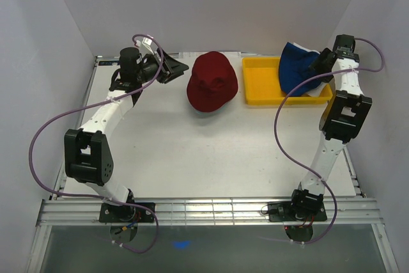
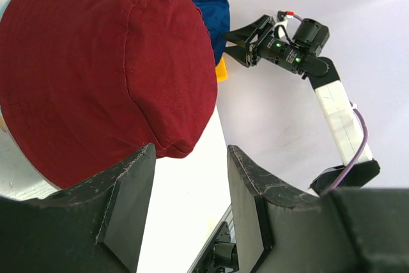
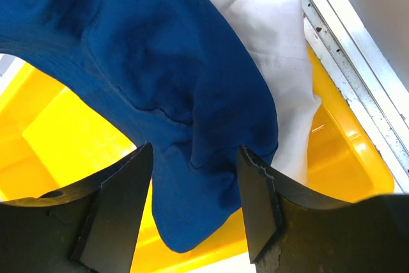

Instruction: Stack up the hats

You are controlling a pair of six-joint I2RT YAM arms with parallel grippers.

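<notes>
The navy hat [image 3: 160, 81] hides most of the white hat [image 3: 275, 23].

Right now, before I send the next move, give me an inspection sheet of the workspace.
Surface: white table, no spills seen.
Job's things: dark red hat on the table at the back; navy hat over a white hat in the tray.
Clutter: yellow tray; nothing else seen.
Grippers: left gripper open, empty, beside the dark red hat; right gripper jaws apart astride navy fabric, grip cannot be told.
Cables: purple cables loop off both arms, snagging nothing.
Surroundings: white walls on three sides.
</notes>
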